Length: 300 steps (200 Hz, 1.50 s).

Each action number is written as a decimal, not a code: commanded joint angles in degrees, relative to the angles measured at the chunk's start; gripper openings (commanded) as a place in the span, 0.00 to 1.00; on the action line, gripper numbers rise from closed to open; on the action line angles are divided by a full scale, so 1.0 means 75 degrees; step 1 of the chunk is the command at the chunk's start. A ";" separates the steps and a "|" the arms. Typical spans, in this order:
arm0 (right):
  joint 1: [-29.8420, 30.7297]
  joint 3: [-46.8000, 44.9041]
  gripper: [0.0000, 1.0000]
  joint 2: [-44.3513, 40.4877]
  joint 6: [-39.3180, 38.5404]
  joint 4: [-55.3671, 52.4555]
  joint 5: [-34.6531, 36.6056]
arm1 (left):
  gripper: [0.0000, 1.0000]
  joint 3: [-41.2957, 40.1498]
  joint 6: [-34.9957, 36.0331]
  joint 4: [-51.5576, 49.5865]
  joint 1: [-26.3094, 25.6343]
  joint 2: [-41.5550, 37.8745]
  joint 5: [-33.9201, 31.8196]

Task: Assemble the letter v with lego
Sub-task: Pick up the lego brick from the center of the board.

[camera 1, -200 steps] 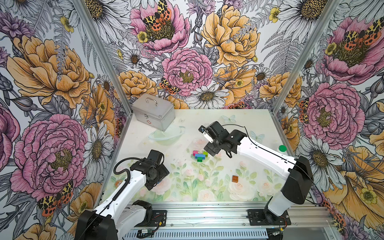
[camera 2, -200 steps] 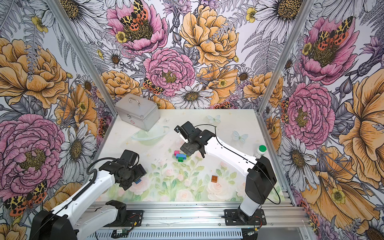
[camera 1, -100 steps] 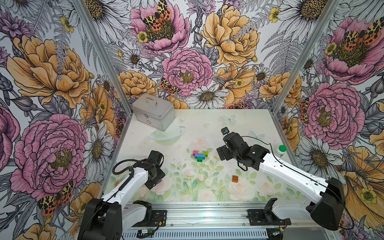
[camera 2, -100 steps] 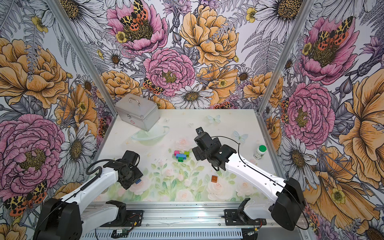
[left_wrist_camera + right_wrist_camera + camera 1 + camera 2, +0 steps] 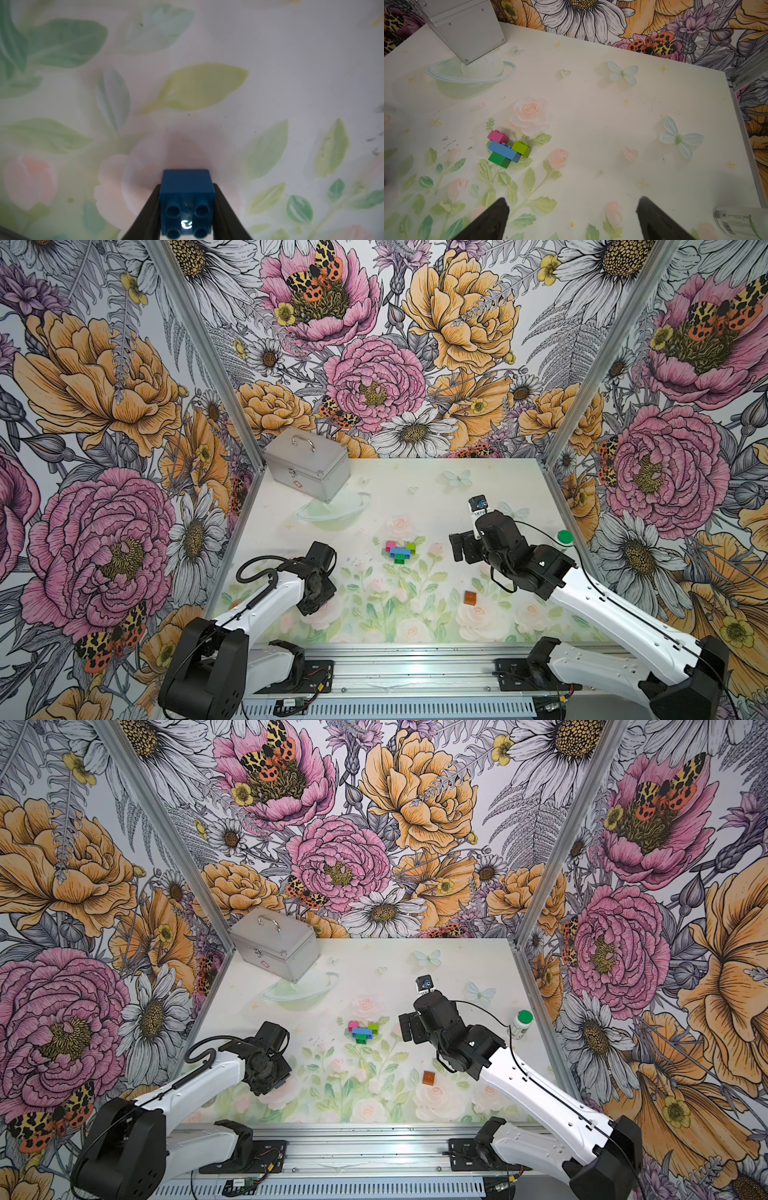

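A partly built lego cluster [image 5: 400,551] lies mid-table, also in the right wrist view [image 5: 507,148]: a light-blue bar with a pink brick, a lime brick and a dark-green brick joined to it. A lone orange brick [image 5: 470,597] lies toward the front right. My left gripper [image 5: 186,188] is shut on a dark blue brick [image 5: 187,195], studs facing the camera, low over the mat at the front left [image 5: 276,1082]. My right gripper [image 5: 572,207] is open and empty, right of the cluster [image 5: 457,547]. No finished letter v shows.
A silver metal case [image 5: 307,462] stands at the back left corner. A white bottle with a green cap [image 5: 521,1023] stands by the right wall. Aluminium posts and flowered walls close in three sides, and the arm rail [image 5: 395,672] runs along the front edge.
My left gripper has closed onto the dark blue brick. My right arm has drawn back from the brick cluster to the right, jaws staying open.
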 commanded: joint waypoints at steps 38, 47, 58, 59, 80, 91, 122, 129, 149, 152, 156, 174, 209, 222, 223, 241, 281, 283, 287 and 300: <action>-0.0131 -0.0366 0.99 0.0254 0.0115 0.0209 -0.0331 | 0.38 0.1809 0.0604 0.0795 -0.0700 0.1353 0.0149; -0.0141 -0.0405 0.99 0.0303 0.0055 0.0276 -0.0364 | 0.38 0.2039 0.0719 0.0861 -0.0724 0.1556 0.0229; -0.0155 -0.0486 0.99 0.0357 -0.0017 0.0420 -0.0400 | 0.37 0.2276 0.0861 0.0933 -0.0736 0.1774 0.0329; -0.0155 -0.0494 0.99 0.0360 -0.0026 0.0432 -0.0404 | 0.37 0.2298 0.0870 0.0949 -0.0730 0.1797 0.0348; -0.0200 -0.0684 0.99 0.0421 -0.0213 0.0852 -0.0662 | 0.36 0.2592 0.1178 0.1236 -0.0742 0.2066 0.0706; -0.0215 -0.0770 0.99 0.0456 -0.0362 0.1112 -0.0884 | 0.36 0.2696 0.1304 0.1352 -0.0737 0.2145 0.0856; -0.0248 -0.0853 0.99 0.0715 -0.0944 0.1699 -0.1710 | 0.36 0.2910 0.1839 0.1551 -0.0676 0.2210 0.1405; -0.0255 -0.0810 0.99 0.0817 -0.1136 0.1825 -0.1905 | 0.36 0.2931 0.1917 0.1580 -0.0627 0.2210 0.1507; -0.0260 -0.0543 0.97 0.1197 -0.1670 0.1988 -0.2395 | 0.36 0.2912 0.2049 0.1853 -0.0384 0.2196 0.2019; -0.0260 -0.0492 0.97 0.1263 -0.1765 0.2010 -0.2489 | 0.36 0.2916 0.2067 0.1874 -0.0349 0.2191 0.2098; -0.0261 -0.0449 0.97 0.1325 -0.1907 0.2049 -0.2596 | 0.36 0.2933 0.2091 0.1897 -0.0302 0.2179 0.2165; -0.0249 -0.0442 0.96 0.1564 -0.2698 0.2419 -0.3325 | 0.36 0.3037 0.2251 0.1952 -0.0149 0.2071 0.2415; -0.0256 -0.0314 0.95 0.1928 -0.4057 0.3212 -0.4073 | 0.36 0.3276 0.2740 0.2087 0.0204 0.1835 0.3407; -0.0270 -0.0177 0.95 0.2156 -0.4363 0.3478 -0.4242 | 0.37 0.3344 0.2843 0.2152 0.0412 0.1831 0.3885; -0.0271 -0.0158 0.95 0.2174 -0.4378 0.3496 -0.4252 | 0.37 0.3353 0.2851 0.2156 0.0430 0.1831 0.3920; -0.0283 0.0284 0.94 0.2677 -0.4563 0.3510 -0.4399 | 0.36 0.3431 0.2931 0.2191 0.0690 0.1847 0.4357; -0.0283 0.1249 0.88 0.3753 -0.4735 0.3523 -0.5377 | 0.36 0.3815 0.3256 0.2267 0.0733 0.2070 0.5871; -0.0283 0.1275 0.88 0.3789 -0.4819 0.3520 -0.5443 | 0.36 0.3833 0.3272 0.2269 0.0724 0.2082 0.5954; -0.0286 0.1329 0.88 0.3857 -0.4978 0.3515 -0.5534 | 0.36 0.3892 0.3306 0.2272 0.0706 0.2120 0.6146; -0.0317 0.1418 0.88 0.4020 -0.5570 0.3544 -0.5774 | 0.36 0.4050 0.3449 0.2264 0.0619 0.2223 0.6722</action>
